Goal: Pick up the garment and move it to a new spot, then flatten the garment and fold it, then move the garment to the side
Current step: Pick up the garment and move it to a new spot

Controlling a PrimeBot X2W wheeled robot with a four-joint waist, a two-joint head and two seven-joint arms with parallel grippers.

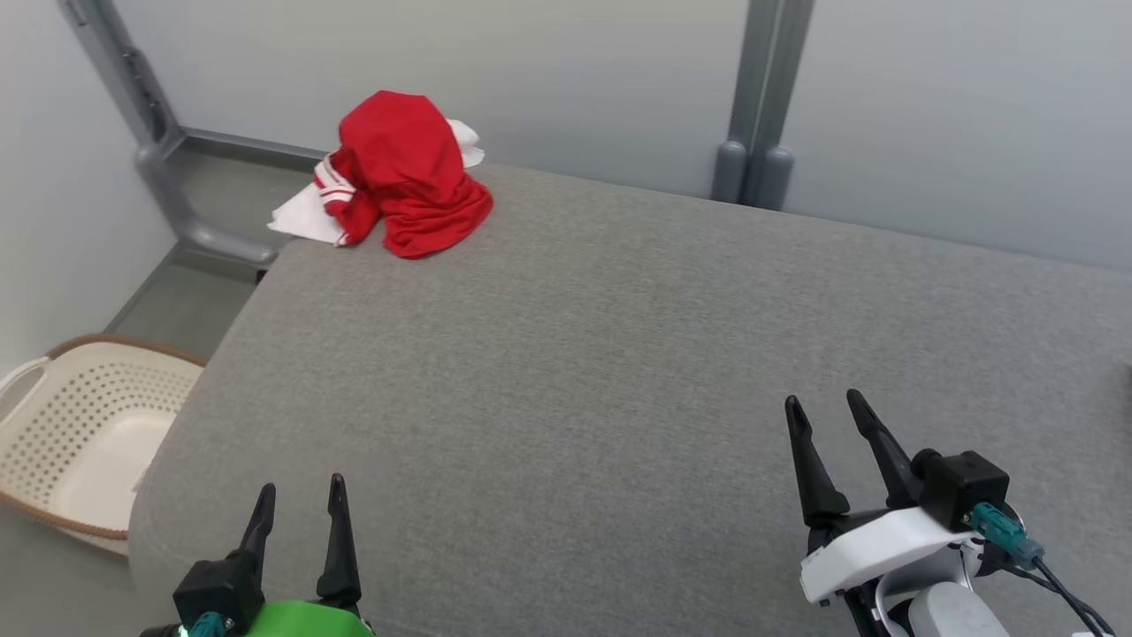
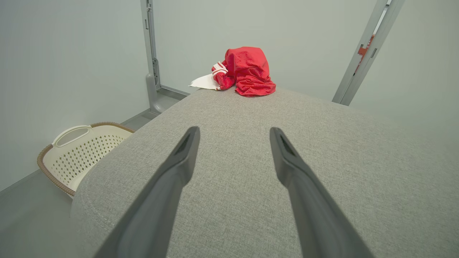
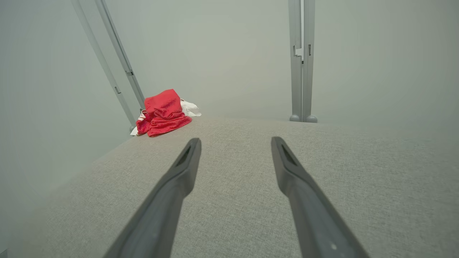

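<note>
Grey padded table (image 1: 619,354), pale walls (image 1: 575,71), grey posts (image 1: 752,168). Garment (image 1: 402,172) heaped at 11 o'clock corner. Basket (image 1: 80,425) on floor (image 1: 186,301), 9 o'clock. Left gripper (image 1: 302,484), right gripper (image 1: 824,400): wide, empty.

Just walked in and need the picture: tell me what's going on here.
Nothing is handled yet. A crumpled red and white garment sits heaped at the far left corner of the grey padded surface. The left end effector and right end effector hover open and empty near the front edge.
</note>
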